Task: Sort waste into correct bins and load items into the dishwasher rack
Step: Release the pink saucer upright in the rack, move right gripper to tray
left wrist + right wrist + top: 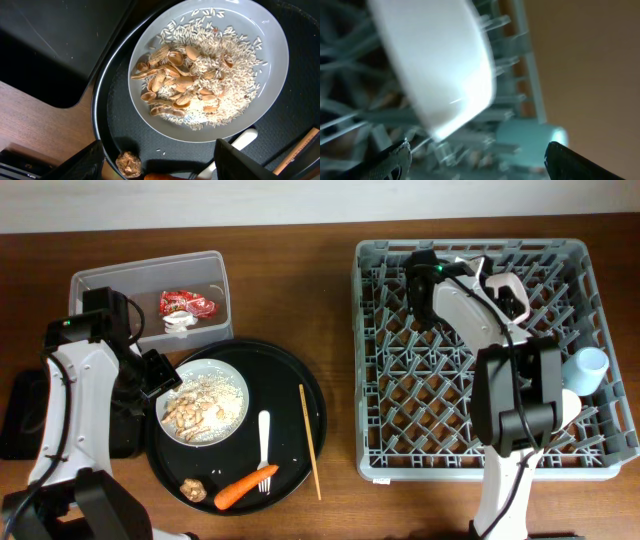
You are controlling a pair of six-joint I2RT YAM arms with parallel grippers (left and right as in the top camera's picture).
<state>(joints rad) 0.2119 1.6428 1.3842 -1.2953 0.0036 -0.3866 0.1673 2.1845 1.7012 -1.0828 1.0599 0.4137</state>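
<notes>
A white plate [238, 380] of rice and beige peanut-shell scraps [190, 412] lies on the round black tray. My left gripper [160, 375] is open and empty at the plate's left edge; in the left wrist view its jaws [165, 170] straddle the tray just below the plate [270, 45] and scraps [175, 82]. A carrot [243, 487], brown scrap lump [194, 489], white fork [264, 435] and chopstick [310, 442] lie on that tray. My right gripper [510, 295] is open over the grey rack [400, 430], beside a pale bowl [435, 65] standing on edge. A light blue cup [588, 368] sits in the rack.
The clear tub [110, 280] at back left holds a red wrapper [188, 303] and a white wrapper [180, 323]. A shallow black tray [18, 420] lies at the far left, partly under my left arm. The round black tray [300, 380] sits between tub and rack.
</notes>
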